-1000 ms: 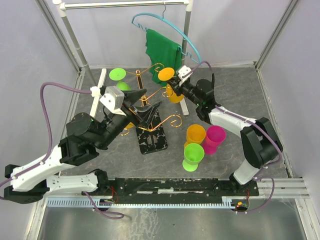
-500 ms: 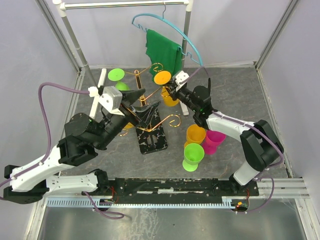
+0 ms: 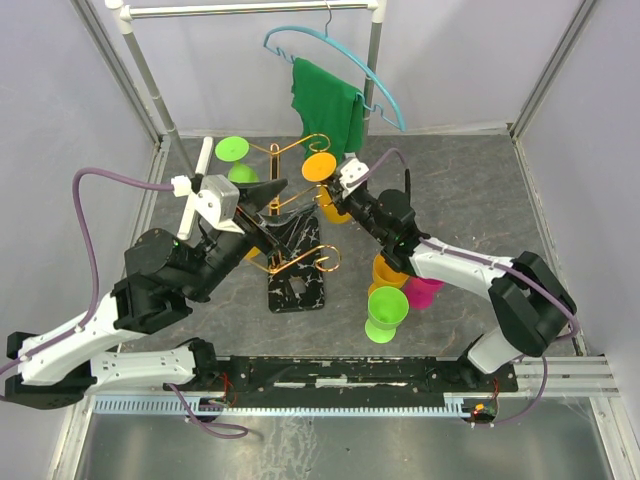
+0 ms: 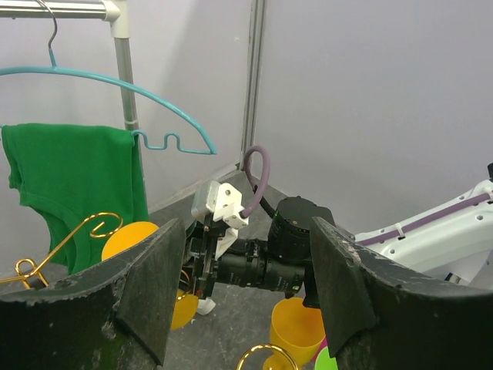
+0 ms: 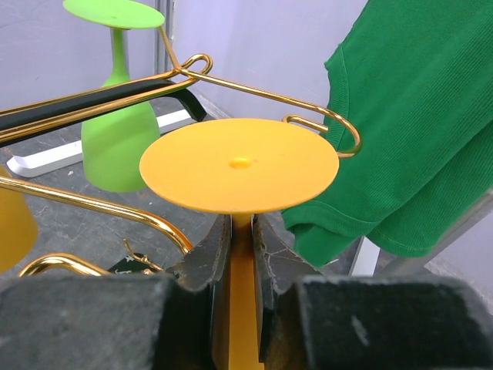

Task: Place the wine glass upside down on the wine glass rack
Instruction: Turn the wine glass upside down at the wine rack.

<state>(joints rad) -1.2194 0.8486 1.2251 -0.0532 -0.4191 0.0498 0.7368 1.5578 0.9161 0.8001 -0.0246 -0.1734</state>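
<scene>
So, room: the rack [image 3: 296, 288] stands mid-table [image 3: 470, 190]; bare table lies far right, with walls close on both sides.
Around: a green glass [image 3: 235, 150] hangs foot-up on a far arm of the rack; three glasses [image 3: 387, 308] stand upright under the right arm; a green cloth [image 3: 328, 105] hangs just behind.
In the way: the left pincer [image 4: 246, 270], jaws apart, sits at the rack's middle.
Wine glass [image 5: 239, 163]: orange, foot up, stem vertical, among the rack's gold arms.
Right pincer [image 5: 240, 250]: clamped on its stem.

Six wine glasses [image 3: 386, 305], one gold rack [image 3: 297, 292], one teal hanger [image 3: 330, 50], one green cloth [image 3: 325, 105].
</scene>
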